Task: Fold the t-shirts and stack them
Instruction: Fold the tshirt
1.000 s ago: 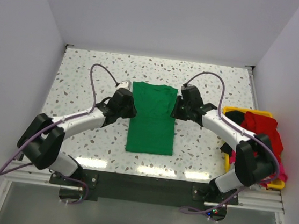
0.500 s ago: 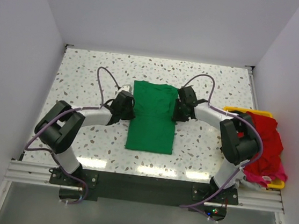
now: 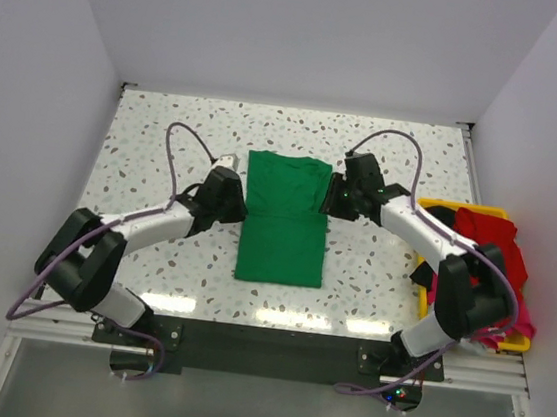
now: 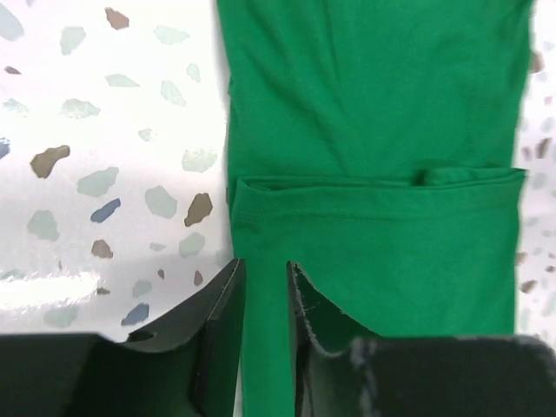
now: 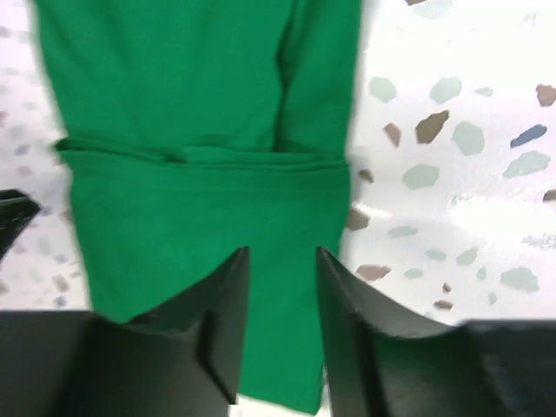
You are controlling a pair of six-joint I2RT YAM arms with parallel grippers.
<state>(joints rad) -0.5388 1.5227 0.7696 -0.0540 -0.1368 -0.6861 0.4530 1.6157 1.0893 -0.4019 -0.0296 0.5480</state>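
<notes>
Neatly folded, flat green t-shirt

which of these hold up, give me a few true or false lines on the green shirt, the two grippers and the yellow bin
1. The bright green cotton t-shirt lies folded into a narrow rectangle on the speckled stone-pattern table. True.
2. The yellow plastic bin at the table's right side holds a red cloth garment. True.
3. The left gripper is over the yellow bin. False: it is at the green t-shirt's left edge, far from the bin.
4. The right gripper is clamped fully shut. False: the right wrist view shows its jaws parted, with green cloth visible through the gap.
</notes>
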